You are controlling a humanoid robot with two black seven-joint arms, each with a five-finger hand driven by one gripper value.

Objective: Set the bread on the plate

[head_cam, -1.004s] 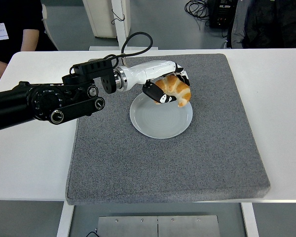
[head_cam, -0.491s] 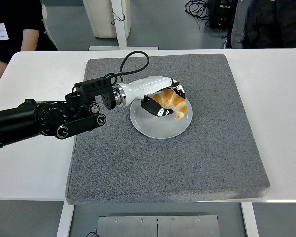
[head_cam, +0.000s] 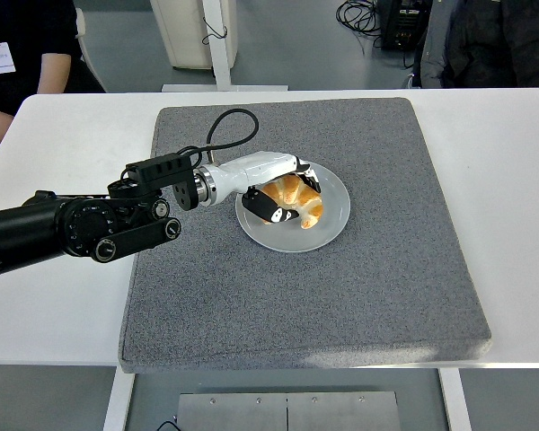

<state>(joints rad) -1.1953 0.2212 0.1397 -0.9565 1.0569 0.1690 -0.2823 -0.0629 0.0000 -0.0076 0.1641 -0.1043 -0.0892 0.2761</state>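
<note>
Head view: the left hand, reaching toward 3 o'clock, clasped the bread, seemingly resting on the plate.

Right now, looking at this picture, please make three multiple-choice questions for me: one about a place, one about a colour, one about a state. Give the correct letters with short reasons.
1. Where is the bread?
A. On the bare white table
B. Over the plate, inside its rim
C. At the mat's near edge

2. What colour is the mat under the plate?
A. Grey
B. Red
C. Green

3. What is the left hand doing?
A. Lying open on the table
B. Closed around the bread
C. Gripping the plate's rim

Answers:
1. B, the bread sits within the plate's outline, though whether it touches the plate cannot be told.
2. A, the mat is a grey pad on the white table.
3. B, its fingers are curled around the bread.

The right arm does not show.
</note>
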